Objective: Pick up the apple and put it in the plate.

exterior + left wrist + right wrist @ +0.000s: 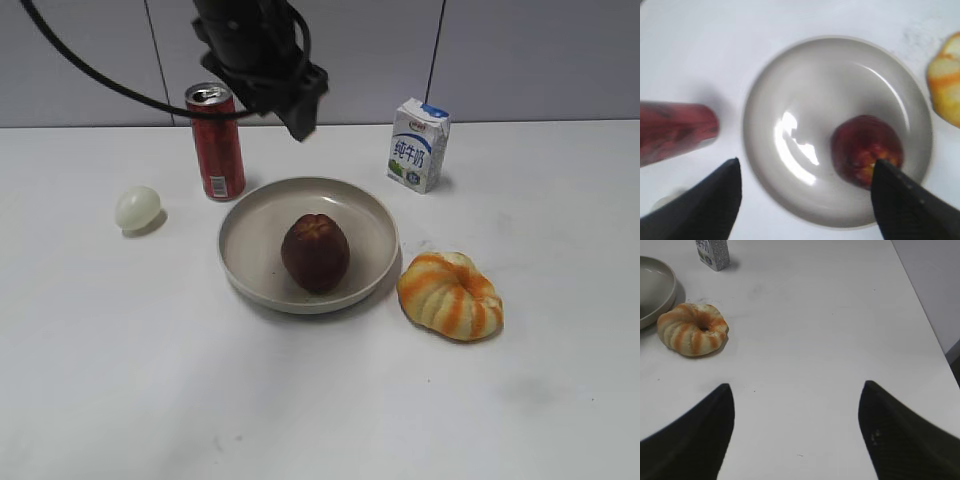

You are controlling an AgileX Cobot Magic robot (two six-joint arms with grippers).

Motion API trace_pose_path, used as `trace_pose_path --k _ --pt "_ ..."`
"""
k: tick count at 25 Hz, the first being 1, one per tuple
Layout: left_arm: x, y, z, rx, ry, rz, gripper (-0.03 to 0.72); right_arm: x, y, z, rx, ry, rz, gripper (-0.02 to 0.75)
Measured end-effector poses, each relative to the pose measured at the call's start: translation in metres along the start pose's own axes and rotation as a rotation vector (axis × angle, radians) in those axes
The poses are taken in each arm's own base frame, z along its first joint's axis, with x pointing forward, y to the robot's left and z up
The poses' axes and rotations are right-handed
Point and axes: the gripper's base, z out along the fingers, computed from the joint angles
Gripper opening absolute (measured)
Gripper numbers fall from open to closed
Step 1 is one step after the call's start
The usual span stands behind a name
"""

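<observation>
Now | apple (315,252) sits inside plate (308,244), centre frame, nothing touching it | my left gripper (805,200) hangs above, fingers wide, empty | my right gripper (796,432) wide over bare table, empty | placement looks done; only pulling clear remains
</observation>
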Motion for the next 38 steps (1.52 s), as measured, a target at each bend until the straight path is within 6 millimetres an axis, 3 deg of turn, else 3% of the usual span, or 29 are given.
trace_pose_path --k 4,8,13,20,30,38 --pt "0.042 0.034 -0.019 -0.031 0.056 -0.102 0.593 0.000 0.000 0.000 0.000 0.000 0.000 0.585" --pt "0.101 0.053 -0.044 -0.056 0.110 -0.186 0.592 0.000 0.000 0.000 0.000 0.000 0.000 0.585" --pt "0.185 0.051 -0.078 -0.085 0.122 -0.262 0.591 0.000 0.000 0.000 0.000 0.000 0.000 0.585" --pt "0.274 0.026 -0.107 -0.136 0.014 -0.291 0.591 0.000 0.000 0.000 0.000 0.000 0.000 0.585" --pt "0.357 -0.005 -0.113 -0.183 -0.217 -0.288 0.589 0.000 0.000 0.000 -0.001 0.000 0.000 0.585" --pt "0.398 -0.020 -0.111 -0.229 -0.459 -0.280 0.587 0.000 0.000 0.000 -0.001 0.000 0.000 0.585"
